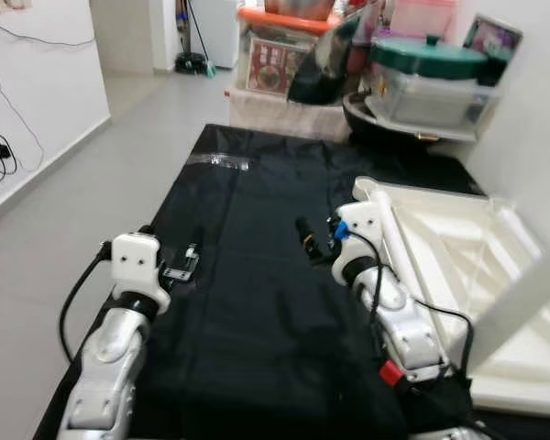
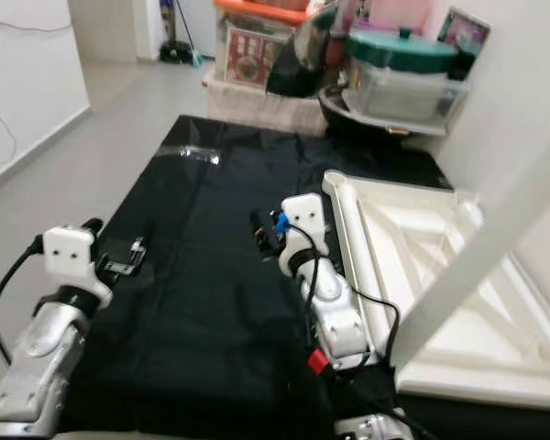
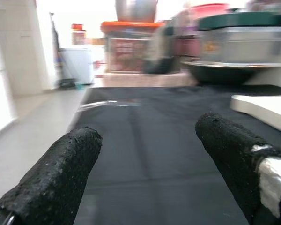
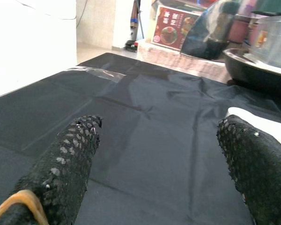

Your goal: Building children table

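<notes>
Hovering low over a black sheet (image 1: 257, 302) spread on a table top, both arms are reaching forward with nothing in their grasp. The left gripper (image 3: 145, 168) is holding its jaws spread wide, the two black fingers (image 3: 56, 178) standing well apart over bare sheet. The right gripper (image 4: 164, 164) is likewise gaping open, its netted fingers (image 4: 70, 164) framing only dark cloth.

The task's thing, a white plastic children's table (image 1: 458, 266), is lying upside down on the sheet at the robot's right, its ribbed underside facing up. Its near rim is running just beside the right forearm, and its long edge is stretching away from the robot, roughly parallel to that arm. A white leg (image 2: 477, 266) is slanting up across its near corner; whether it is seated in a socket cannot be told.

The right arm is sitting much nearer the table, whose rim lies off to that gripper's right; the left is well apart from it. Cluttered boxes and pots (image 1: 431, 73) are standing beyond the sheet's far end.
</notes>
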Available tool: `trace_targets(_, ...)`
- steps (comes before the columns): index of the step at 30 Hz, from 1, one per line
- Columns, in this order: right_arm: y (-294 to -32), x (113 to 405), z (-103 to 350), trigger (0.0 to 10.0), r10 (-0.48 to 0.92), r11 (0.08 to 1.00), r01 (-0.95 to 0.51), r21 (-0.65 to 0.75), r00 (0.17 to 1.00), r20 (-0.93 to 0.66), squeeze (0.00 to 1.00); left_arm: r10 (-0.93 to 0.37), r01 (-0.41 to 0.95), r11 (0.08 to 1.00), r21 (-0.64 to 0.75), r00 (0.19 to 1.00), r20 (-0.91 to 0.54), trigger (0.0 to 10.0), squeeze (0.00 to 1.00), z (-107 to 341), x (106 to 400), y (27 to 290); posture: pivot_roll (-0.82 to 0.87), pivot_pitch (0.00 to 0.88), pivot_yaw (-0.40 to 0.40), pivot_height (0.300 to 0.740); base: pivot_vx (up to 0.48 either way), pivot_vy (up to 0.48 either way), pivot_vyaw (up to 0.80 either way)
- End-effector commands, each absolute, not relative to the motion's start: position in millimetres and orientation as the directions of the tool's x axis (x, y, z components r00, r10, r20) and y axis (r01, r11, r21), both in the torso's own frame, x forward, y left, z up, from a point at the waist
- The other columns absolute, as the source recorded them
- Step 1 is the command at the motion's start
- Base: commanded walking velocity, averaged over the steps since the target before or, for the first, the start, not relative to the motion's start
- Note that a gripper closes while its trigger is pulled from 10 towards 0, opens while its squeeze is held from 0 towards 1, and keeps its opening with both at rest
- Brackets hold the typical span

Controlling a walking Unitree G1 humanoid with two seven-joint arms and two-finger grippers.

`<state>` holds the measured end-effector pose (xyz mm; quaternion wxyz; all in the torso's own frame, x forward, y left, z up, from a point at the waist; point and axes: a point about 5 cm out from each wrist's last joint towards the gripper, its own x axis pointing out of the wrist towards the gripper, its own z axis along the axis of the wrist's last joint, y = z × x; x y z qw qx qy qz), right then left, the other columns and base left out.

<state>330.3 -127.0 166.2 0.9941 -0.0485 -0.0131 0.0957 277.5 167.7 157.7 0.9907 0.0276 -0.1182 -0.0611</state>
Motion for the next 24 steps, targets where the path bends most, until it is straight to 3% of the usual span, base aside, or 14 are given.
trace_targets(1, -131, 331, 161, 10.0, 0.172, 0.981, -0.173, -0.088, 0.985, -0.015, 0.0, -0.129, 0.121, 0.991, 0.051, 0.968, 0.215, 10.0, 0.0, 154, 276, 167, 0.05, 0.0, -0.131, 0.74, 0.0, 0.337, 0.0)
trace_targets(9, -128, 334, 157, 10.0, 0.155, 0.985, -0.158, -0.066, 0.987, -0.048, 0.0, -0.135, 0.127, 0.991, 0.052, 0.968, 0.211, 10.0, 0.0, 154, 276, 165, 0.05, 0.0, -0.132, 0.74, 0.0, 0.445, 0.0)
trace_targets(15, -128, 334, 155, 10.0, 0.145, 0.987, -0.149, -0.054, 0.987, -0.073, 0.0, -0.136, 0.127, 0.99, 0.058, 0.968, 0.211, 10.0, 0.0, 153, 276, 165, 0.05, 0.0, -0.132, 0.74, 0.0, 0.225, 0.0)
trace_targets(24, -129, 337, 150, 10.0, 0.13, 0.99, -0.136, -0.047, 0.986, -0.107, 0.0, -0.139, 0.122, 0.988, 0.093, 0.97, 0.201, 10.0, 0.0, 151, 279, 165, 0.05, 0.0, -0.133, 0.74, 0.0, 0.0, -0.8)
